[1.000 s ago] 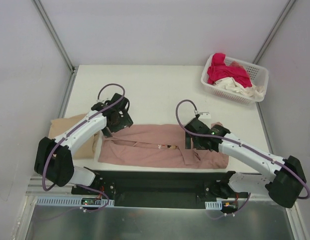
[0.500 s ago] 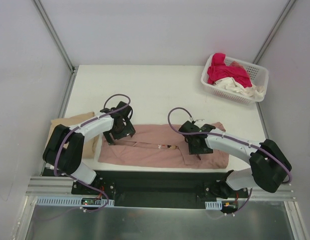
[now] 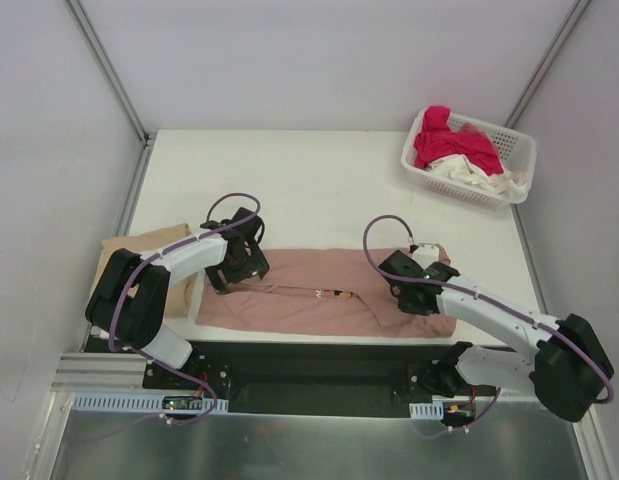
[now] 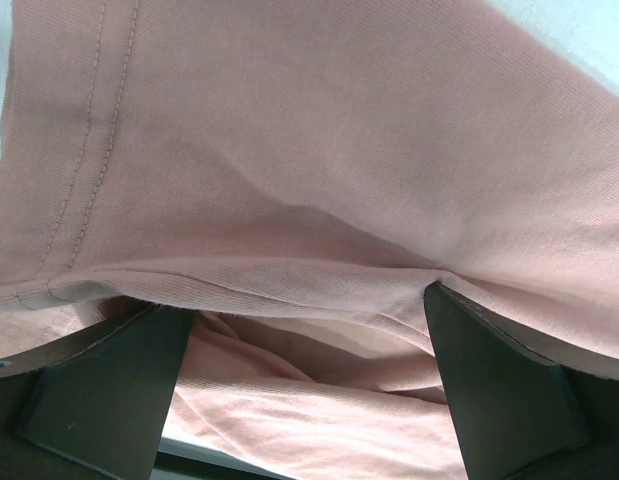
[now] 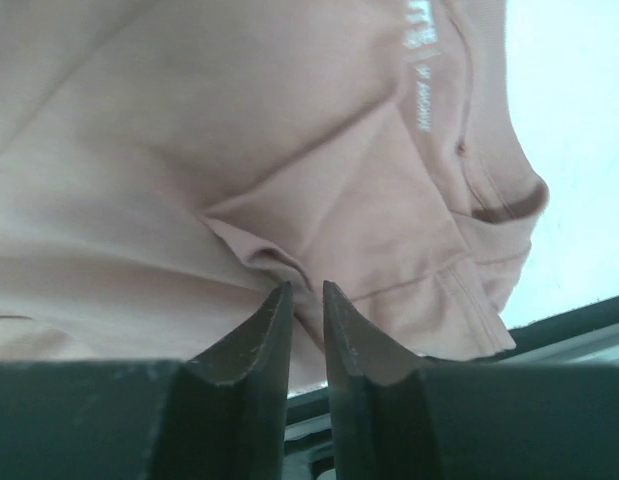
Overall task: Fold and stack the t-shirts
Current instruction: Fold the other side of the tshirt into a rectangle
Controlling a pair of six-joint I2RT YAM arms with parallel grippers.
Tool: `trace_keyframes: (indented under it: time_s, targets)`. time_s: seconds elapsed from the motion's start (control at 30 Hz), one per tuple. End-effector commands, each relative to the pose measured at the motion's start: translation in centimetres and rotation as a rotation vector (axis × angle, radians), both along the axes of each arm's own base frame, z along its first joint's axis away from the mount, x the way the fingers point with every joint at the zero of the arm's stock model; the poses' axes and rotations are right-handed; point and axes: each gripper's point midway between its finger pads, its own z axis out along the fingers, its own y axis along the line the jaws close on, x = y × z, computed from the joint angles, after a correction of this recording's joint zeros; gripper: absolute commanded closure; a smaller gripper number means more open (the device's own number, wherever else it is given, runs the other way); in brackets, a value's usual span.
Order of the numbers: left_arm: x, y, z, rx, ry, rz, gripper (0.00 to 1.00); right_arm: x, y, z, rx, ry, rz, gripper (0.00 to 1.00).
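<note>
A dusty pink t-shirt [image 3: 309,300] lies spread lengthwise along the table's near edge. My left gripper [image 3: 232,270] is down on its left end, open. In the left wrist view the pink cloth [image 4: 339,150] fills the frame, and a loose fold lies between the wide-apart jaws of that gripper [image 4: 304,300]. My right gripper [image 3: 410,293] is on the shirt's right end, near the collar. It [image 5: 305,285] is nearly shut just above a small raised fold of the pink fabric [image 5: 189,150]. A tan t-shirt [image 3: 124,250] lies folded at the left, partly under my left arm.
A white latticed basket [image 3: 524,160] stands at the table's far right corner, holding a magenta-red shirt [image 3: 444,140] and a cream shirt [image 3: 474,178]. The white table [image 3: 319,190] has grey walls on three sides. A black rail [image 3: 319,365] runs along the near edge.
My right gripper went from open to nearly shut, just above a fold of the pink shirt, and shifted slightly right. My left gripper came nearer and lower onto the shirt's left end, staying open.
</note>
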Motion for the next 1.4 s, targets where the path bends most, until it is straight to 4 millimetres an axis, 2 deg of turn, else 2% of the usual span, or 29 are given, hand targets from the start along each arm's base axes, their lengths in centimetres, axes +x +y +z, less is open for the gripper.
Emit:
trace_keyframes:
  time_s: [0.0,0.07,0.13,0.23,0.27,0.37,0.4,0.5,0.57,0.63,0.77,0.93,1.0,1.03,1.07,1.2,1.37]
  targets:
    - [-0.5,0.2,0.1,-0.002,-0.005,0.015,0.01,-2.0,-2.8,-0.2,0.024,-0.043,-0.123,0.84]
    - [-0.5,0.2,0.2,-0.002,-0.008,0.012,0.01,-3.0,-3.3,-1.1,0.051,-0.023,-0.141,0.81]
    - [-0.6,0.2,0.2,-0.004,-0.006,0.009,0.01,-3.2,-3.1,-0.8,0.108,-0.042,-0.131,0.77]
    - [-0.8,0.3,0.2,-0.003,-0.007,0.008,0.01,-2.5,-1.7,0.4,0.19,-0.082,-0.058,0.72]
    - [-0.8,0.4,0.1,0.0,-0.006,0.006,0.01,-1.8,-1.0,1.6,0.229,-0.123,-0.045,0.71]
    - [-0.9,0.3,0.2,-0.008,-0.005,0.005,0.01,-0.9,-0.6,3.4,0.24,-0.167,-0.004,0.66]
    - [-0.9,0.2,0.2,-0.01,-0.006,0.005,0.01,-0.2,-0.1,4.7,0.253,-0.19,0.009,0.63]
    - [-0.8,0.1,0.4,-0.015,-0.013,0.003,0.01,0.5,-0.2,5.4,0.204,-0.177,0.049,0.51]
    - [-0.7,0.2,0.5,-0.012,-0.019,-0.001,0.01,1.0,-0.6,5.2,0.157,-0.152,0.066,0.5]
    - [-0.7,0.3,0.5,-0.009,-0.02,-0.003,0.01,1.4,0.0,5.0,0.168,-0.132,0.101,0.45]
    - [-0.6,0.2,0.5,-0.01,-0.019,-0.005,0.01,1.6,0.3,2.8,0.193,-0.023,0.121,0.4]
    - [-0.6,0.3,0.5,-0.006,-0.019,-0.007,0.01,2.1,1.8,1.1,0.276,0.03,0.161,0.42]
    - [-0.6,0.3,0.5,-0.004,-0.018,-0.007,0.01,2.4,1.4,0.7,0.271,0.038,0.136,0.47]
    - [-0.5,0.3,0.5,-0.005,-0.02,-0.007,0.01,2.5,1.2,0.4,0.263,0.047,0.126,0.57]
    - [-0.6,0.3,0.5,-0.004,-0.018,-0.007,0.01,2.6,0.9,0.2,0.257,0.05,0.115,0.6]
    - [-0.6,0.3,0.5,-0.002,-0.018,-0.007,0.01,2.5,0.0,-0.5,0.228,0.065,0.084,0.63]
    - [-0.5,0.3,0.7,-0.006,-0.028,-0.004,0.01,2.7,-0.7,-0.9,0.21,0.056,0.062,0.71]
